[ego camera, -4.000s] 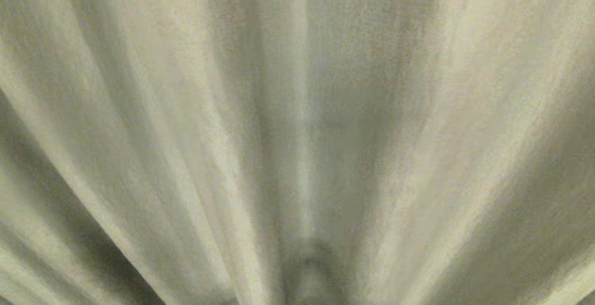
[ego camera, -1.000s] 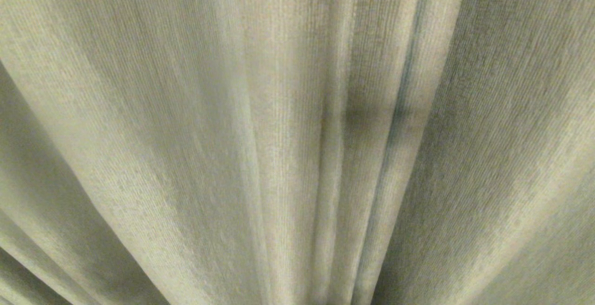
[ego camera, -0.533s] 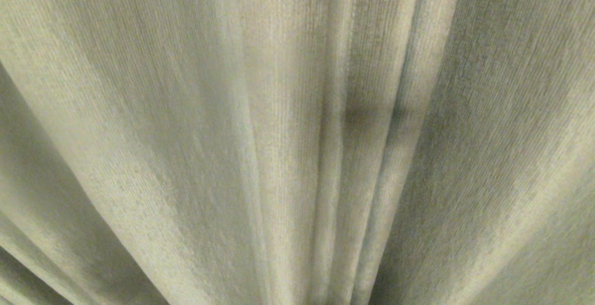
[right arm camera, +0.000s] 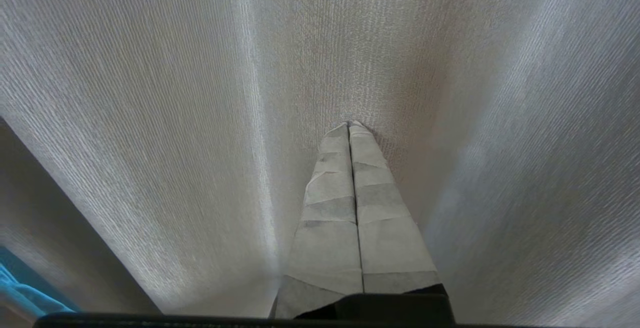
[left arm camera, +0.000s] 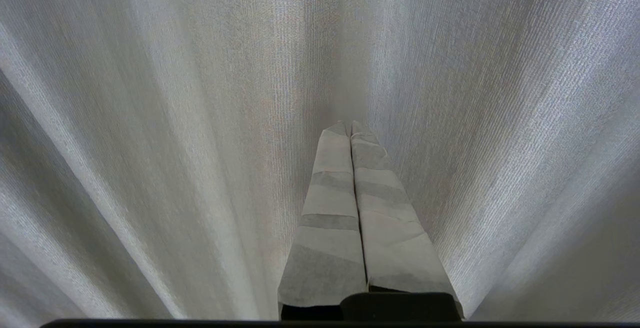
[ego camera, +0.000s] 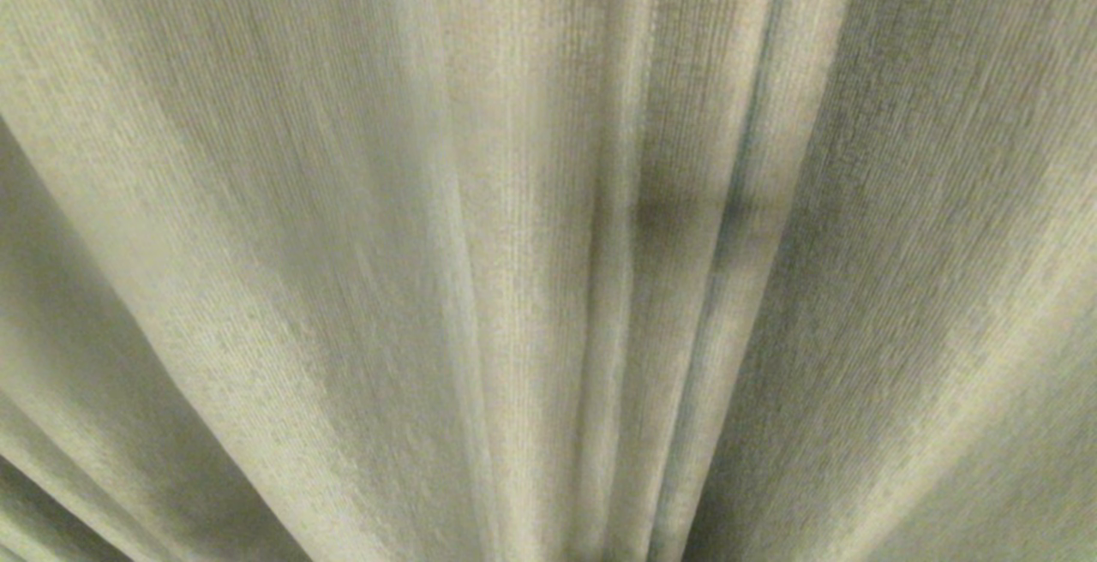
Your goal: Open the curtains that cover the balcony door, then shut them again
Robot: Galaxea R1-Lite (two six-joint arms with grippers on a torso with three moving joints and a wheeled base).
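Left gripper closed, tips against the curtains, holding nothing

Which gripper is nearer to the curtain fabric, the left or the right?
Neither clearly: both look equally near. The left gripper is shut with its tips right at the curtain. The right gripper is shut with its tips also against the fabric.

Both grippers look alike. The left gripper has two long tapering fingers wrapped in overlapping bands of pale grey-white tape, rising from a black base. The right gripper shows the same creased tape wrapping on its fingers and the same black mount.
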